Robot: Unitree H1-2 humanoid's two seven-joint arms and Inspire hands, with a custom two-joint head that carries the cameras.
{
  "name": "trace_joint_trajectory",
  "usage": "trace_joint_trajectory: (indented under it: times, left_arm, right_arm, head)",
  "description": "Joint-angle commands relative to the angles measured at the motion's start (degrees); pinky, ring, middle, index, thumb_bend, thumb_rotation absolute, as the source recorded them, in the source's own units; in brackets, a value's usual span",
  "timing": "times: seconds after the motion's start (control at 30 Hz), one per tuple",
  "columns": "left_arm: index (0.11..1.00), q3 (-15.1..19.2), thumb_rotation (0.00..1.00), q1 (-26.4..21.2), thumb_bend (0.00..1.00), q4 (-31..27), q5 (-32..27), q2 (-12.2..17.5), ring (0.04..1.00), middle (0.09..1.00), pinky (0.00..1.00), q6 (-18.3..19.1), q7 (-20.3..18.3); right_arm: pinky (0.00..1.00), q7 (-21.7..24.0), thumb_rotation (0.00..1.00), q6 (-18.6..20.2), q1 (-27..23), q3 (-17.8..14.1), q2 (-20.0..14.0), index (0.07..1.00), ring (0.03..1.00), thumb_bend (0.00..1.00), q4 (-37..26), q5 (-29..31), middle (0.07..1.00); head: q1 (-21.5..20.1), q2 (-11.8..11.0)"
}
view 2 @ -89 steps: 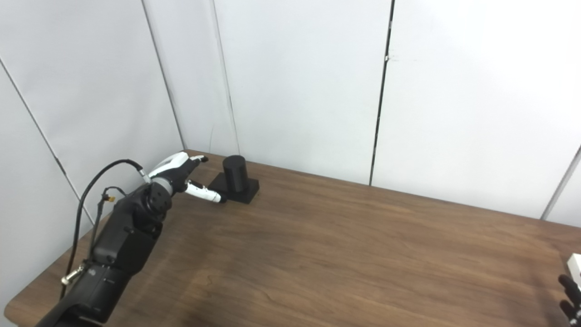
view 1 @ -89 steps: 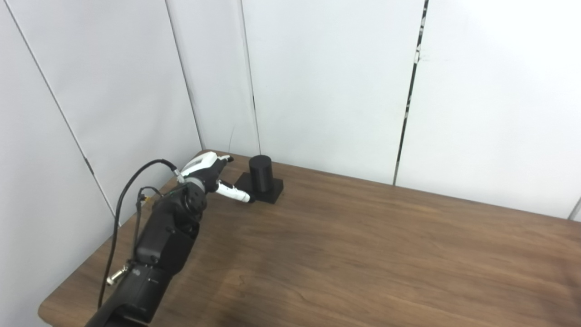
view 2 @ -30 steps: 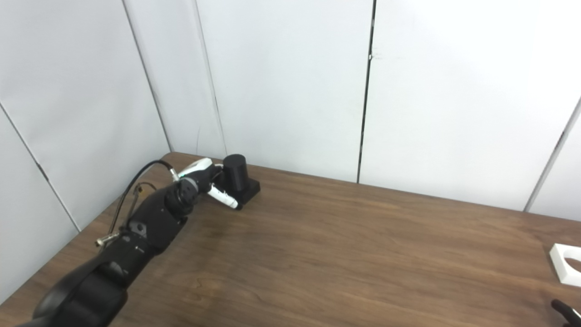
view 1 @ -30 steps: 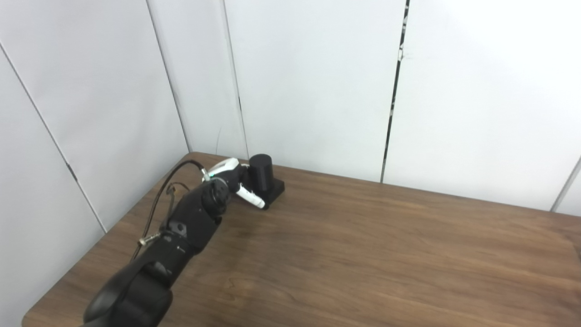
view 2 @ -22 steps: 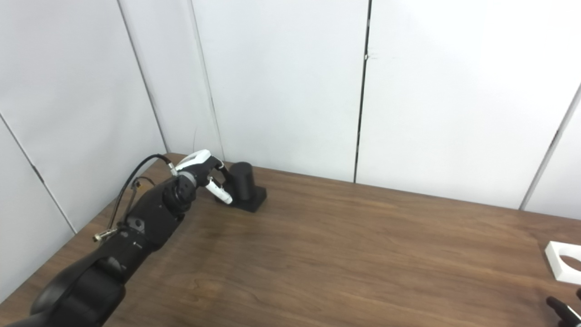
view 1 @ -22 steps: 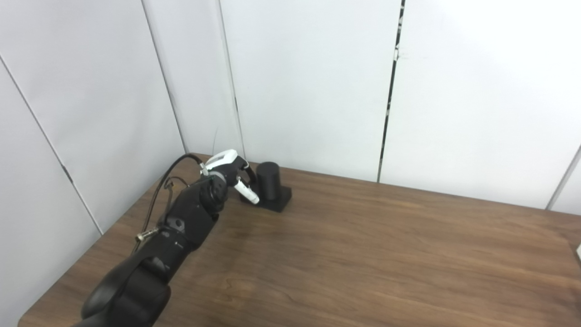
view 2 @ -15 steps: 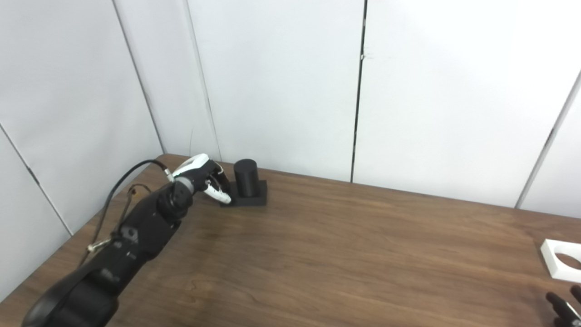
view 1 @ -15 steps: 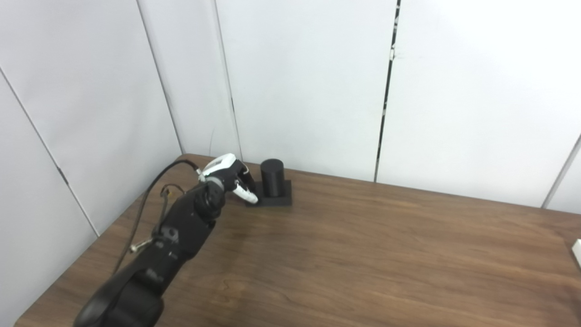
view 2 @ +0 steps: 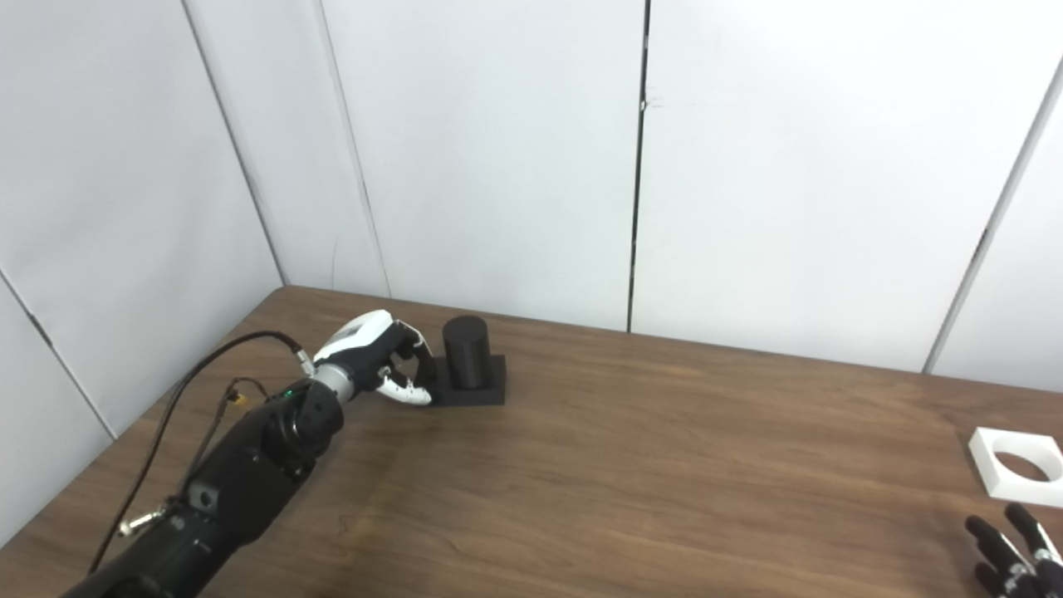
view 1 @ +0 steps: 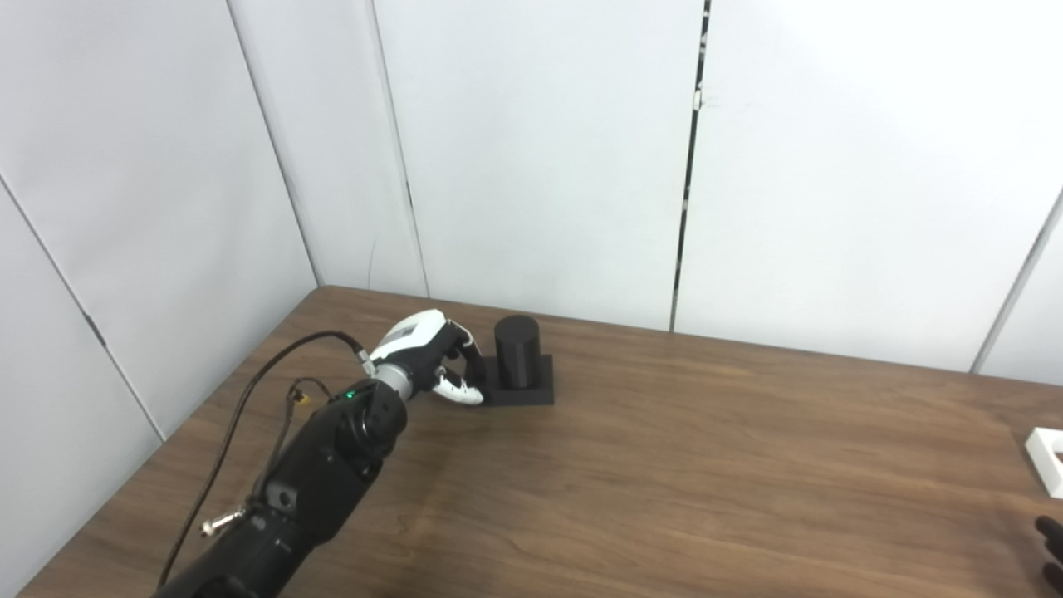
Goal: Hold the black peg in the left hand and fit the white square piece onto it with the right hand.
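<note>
In the left eye view the black peg (view 1: 516, 352) stands upright on its square black base near the far left corner of the wooden table (view 1: 664, 465), close to the far edge and the wall panels; the left hand (view 1: 432, 368) sits just beside it on the left, fingers curled toward the base but not clearly closed on anything, so I cannot tell whether it has a hold yet. The peg lies to the hand's right, its long axis vertical, and this hand is plainly the nearer one. At the right edge only a corner of the white square piece (view 1: 1046, 461) shows, with dark fingertips of the right hand (view 1: 1051, 546) below it. In the right eye view the white square piece (view 2: 1017, 465) lies flat near the right edge, its round hole up, well apart from the peg; the right hand (view 2: 1009, 548) is just nearer than it, fingers spread and empty. The middle of the table between them is bare, giving open room for bringing the two together
</note>
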Motion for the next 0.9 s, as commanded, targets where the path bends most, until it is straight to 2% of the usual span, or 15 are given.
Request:
trace_joint_trajectory:
  times: [0.0,0.17,0.2,0.23,0.3,0.47,0.67,0.8,0.87]
  left_arm:
    - [0.497,-0.40,0.06,0.53,0.52,-1.33,0.42,0.54,0.765,0.726,0.66,0.31,-1.50]
    - [0.497,-0.99,0.06,1.82,0.52,-4.86,0.85,1.01,0.770,0.741,0.67,0.62,-2.97]
    - [0.600,-1.15,0.08,2.34,0.73,-6.07,1.02,1.01,0.774,0.748,0.68,0.79,-3.33]
    - [0.639,-1.31,0.09,2.86,0.80,-7.17,1.18,1.05,0.782,0.758,0.69,0.84,-3.64]
    - [0.672,-1.87,0.10,3.85,0.86,-9.30,1.70,1.07,0.767,0.750,0.68,1.19,-4.35]
    - [0.660,-2.80,0.12,6.37,0.86,-15.23,2.00,0.45,0.748,0.745,0.68,4.50,-7.74]
    - [0.644,-2.83,0.02,9.53,0.84,-20.33,0.54,-0.65,0.797,0.736,0.76,5.49,-10.06]
    - [0.623,-3.26,0.04,11.06,0.87,-23.32,1.10,-1.13,0.825,0.747,0.79,6.68,-11.23]
    - [0.622,-3.84,0.06,11.75,0.88,-25.21,1.72,-1.13,0.819,0.761,0.78,7.15,-11.90]
  right_arm:
    - [1.00,-0.36,1.00,-0.58,-1.47,-0.53,-0.62,1.000,0.996,0.54,-1.96,0.36,0.929]
    - [1.00,-1.03,1.00,-0.64,-1.79,-0.24,-0.11,1.000,0.991,0.56,-2.59,-0.25,0.937]
    - [1.00,-1.42,0.99,-0.28,-1.85,-0.14,0.09,1.000,0.985,0.57,-2.96,-0.43,0.929]
    - [1.00,-1.82,0.99,0.16,-1.89,0.00,0.30,1.000,0.983,0.57,-3.43,-0.56,0.929]
    - [1.00,-2.44,0.98,0.83,-1.96,0.16,0.71,1.000,0.980,0.56,-4.22,-0.71,0.926]
    - [1.00,-3.66,0.94,2.46,-2.00,0.57,1.94,1.000,0.965,0.56,-5.86,-1.24,0.912]
    - [1.00,-4.82,0.91,2.99,-2.11,1.50,3.88,0.994,0.950,0.55,-7.10,-1.68,0.897]
    - [0.99,-5.26,0.91,3.60,-2.21,2.09,4.58,1.000,0.954,0.55,-8.10,-2.28,0.897]
    - [1.00,-5.49,0.93,3.77,-2.23,2.41,4.83,1.000,0.960,0.55,-8.63,-2.68,0.903]
  head:
    - [-0.09,0.18]
    - [-1.10,0.86]
    - [-1.69,1.09]
    - [-2.38,1.41]
    - [-2.89,1.80]
    - [-4.79,2.90]
    - [-6.87,4.33]
    - [-9.02,5.88]
    - [-9.43,6.23]
